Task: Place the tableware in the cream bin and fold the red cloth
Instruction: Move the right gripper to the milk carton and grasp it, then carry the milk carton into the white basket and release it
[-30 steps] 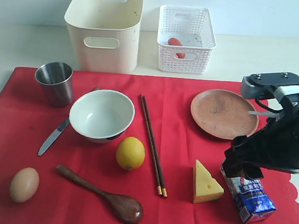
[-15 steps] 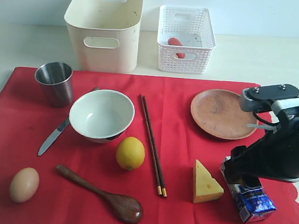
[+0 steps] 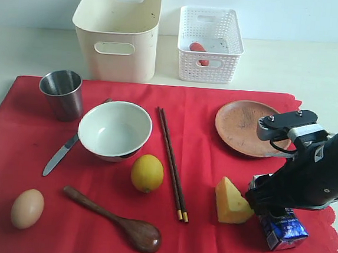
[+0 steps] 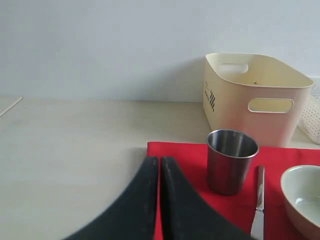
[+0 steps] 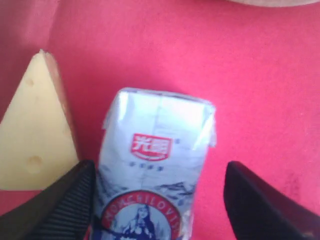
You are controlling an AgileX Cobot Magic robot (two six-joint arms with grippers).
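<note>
While right pincer (image 5: 159,167) is straddling milk carton (image 3: 284,229): jaws are standing spread, one finger on either side, pinching nothing; one finger is sitting close to the carton wall, the other well apart.
Risk, off-centre closing: near finger is likely meeting the carton first, pushing or tipping it sideways.
Risk, cheese wedge (image 3: 232,203): lying right against one finger, so it is liable to get shoved or trapped.
Risk, red cloth (image 3: 204,135): lying flat on the table under everything; a dragged carton is threatening to ruck it.
Left pincer (image 4: 159,161): fingers are pressing together, holding nothing, hovering well back from steel cup (image 4: 231,160).
Cream bin (image 3: 119,54): standing beyond the cloth, showing no tableware inside.
White lattice basket (image 3: 206,67): holding one small red item (image 3: 198,48), kind unclear.
Cup, white bowl (image 3: 115,128), brown plate (image 3: 246,127): sitting on the cloth, looking empty.
</note>
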